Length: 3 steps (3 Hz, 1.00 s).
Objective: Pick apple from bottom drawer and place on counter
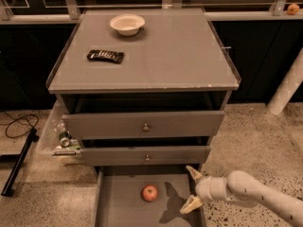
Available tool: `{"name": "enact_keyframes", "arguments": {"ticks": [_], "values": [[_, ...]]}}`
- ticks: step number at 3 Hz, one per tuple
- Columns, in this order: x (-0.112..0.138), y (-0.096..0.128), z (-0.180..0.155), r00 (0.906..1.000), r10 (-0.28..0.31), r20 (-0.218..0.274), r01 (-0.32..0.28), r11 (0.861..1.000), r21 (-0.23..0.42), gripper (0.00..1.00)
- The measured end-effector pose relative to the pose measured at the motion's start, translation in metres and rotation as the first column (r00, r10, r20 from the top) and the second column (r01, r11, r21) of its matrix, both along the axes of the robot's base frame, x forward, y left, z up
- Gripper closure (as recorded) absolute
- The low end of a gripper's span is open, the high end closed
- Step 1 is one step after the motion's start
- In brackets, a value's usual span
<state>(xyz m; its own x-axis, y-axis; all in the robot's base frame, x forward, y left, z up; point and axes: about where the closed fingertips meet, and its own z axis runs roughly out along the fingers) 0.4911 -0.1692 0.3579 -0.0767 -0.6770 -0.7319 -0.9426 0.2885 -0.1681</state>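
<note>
The red apple (pixel 150 193) lies on the grey floor of the open bottom drawer (pixel 118 207), near its middle. My gripper (pixel 191 189) is open at the drawer's right side, fingers spread and pointing left toward the apple, a short gap away from it. Its white arm reaches in from the lower right. The grey counter (pixel 165 56) is the cabinet top above, with a chipped pale front edge.
A white bowl (pixel 127 23) and a dark wrapped bar (pixel 105 56) lie on the counter. Two upper drawers with round knobs (pixel 146 126) stick out slightly. A small orange fruit (pixel 293 8) sits at the far right. A cable and a black stand lie on the floor left.
</note>
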Motion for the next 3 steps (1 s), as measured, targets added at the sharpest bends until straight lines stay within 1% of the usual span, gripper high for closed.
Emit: {"name": "enact_keyframes", "arguments": {"ticks": [1,2,3], "values": [[-0.002,0.026,-0.041,0.999,0.005,-0.044,-0.004,1.0,0.012,0.0],[-0.002,0.049,-0.07,0.9987,0.0,-0.052,0.002,0.999,0.047,0.0],[0.002,0.061,-0.097,0.9973,-0.021,-0.07,0.028,0.995,0.101,0.0]]}}
